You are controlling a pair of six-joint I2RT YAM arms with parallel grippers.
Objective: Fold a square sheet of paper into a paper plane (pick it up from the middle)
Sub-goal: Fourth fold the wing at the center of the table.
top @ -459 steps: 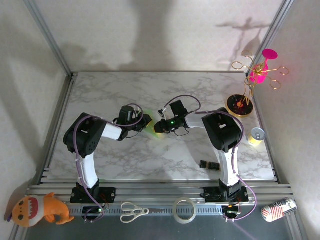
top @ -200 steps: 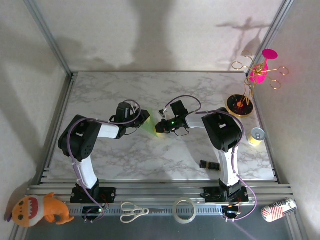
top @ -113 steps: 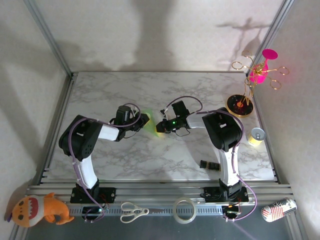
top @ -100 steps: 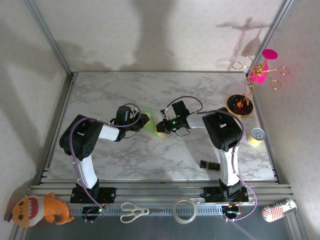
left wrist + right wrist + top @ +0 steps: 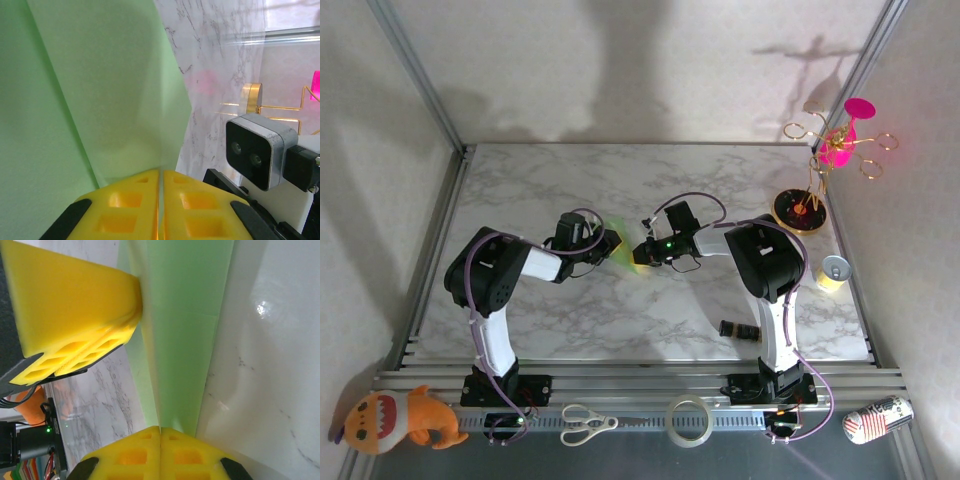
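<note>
The light green paper point(image 5: 624, 243), folded with crease lines, hangs between both grippers just above the marble table point(image 5: 580, 310) near its middle. My left gripper point(image 5: 610, 243) is slightly open around one edge; in the left wrist view its yellow fingertips point(image 5: 160, 172) are around the paper point(image 5: 100, 90). My right gripper point(image 5: 640, 254) is shut on the opposite end; in the right wrist view its fingertips point(image 5: 160, 429) clamp the narrow folded strip of paper point(image 5: 185, 330). The left gripper's yellow finger point(image 5: 75, 325) shows at the far end of that strip.
A gold stand with a pink flower point(image 5: 825, 165) and a can point(image 5: 833, 270) stand at the right edge. A small black object point(image 5: 738, 329) lies near the right arm's base. Scissors point(image 5: 585, 423), a tape roll point(image 5: 688, 420), a plush toy point(image 5: 400, 418) and a lying can point(image 5: 878, 418) sit on the front rail.
The left arm's wrist has barely shifted and the paper hangs much as before between the grippers. The right gripper has closed on it; the left has stayed slightly open. The right arm has barely moved.
</note>
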